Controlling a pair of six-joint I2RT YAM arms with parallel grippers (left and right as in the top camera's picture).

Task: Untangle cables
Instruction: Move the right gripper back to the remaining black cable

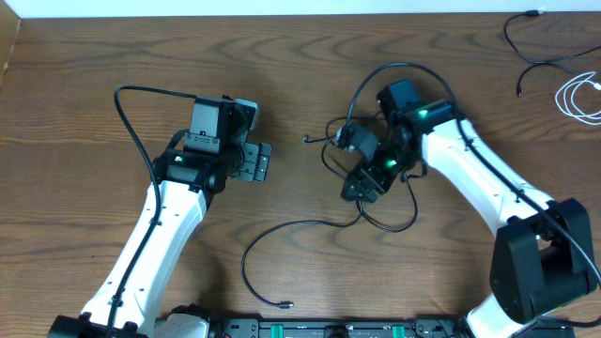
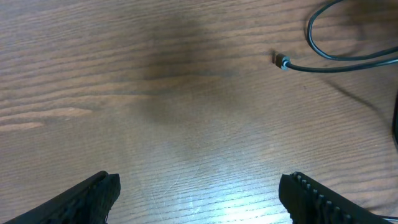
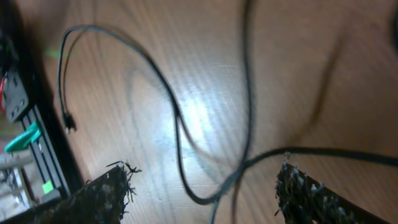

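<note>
Cables (image 3: 176, 115): thin, light, limp black cords, likely slippery on the table (image 2: 186, 93). Pinch a single strand near the crossing. Right tool (image 3: 202, 186) open above it; left tool (image 2: 199, 193) open, empty.

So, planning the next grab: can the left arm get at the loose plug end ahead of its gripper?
Probably yes: the left gripper is open, and only bare table lies between it and the plug end.
</note>
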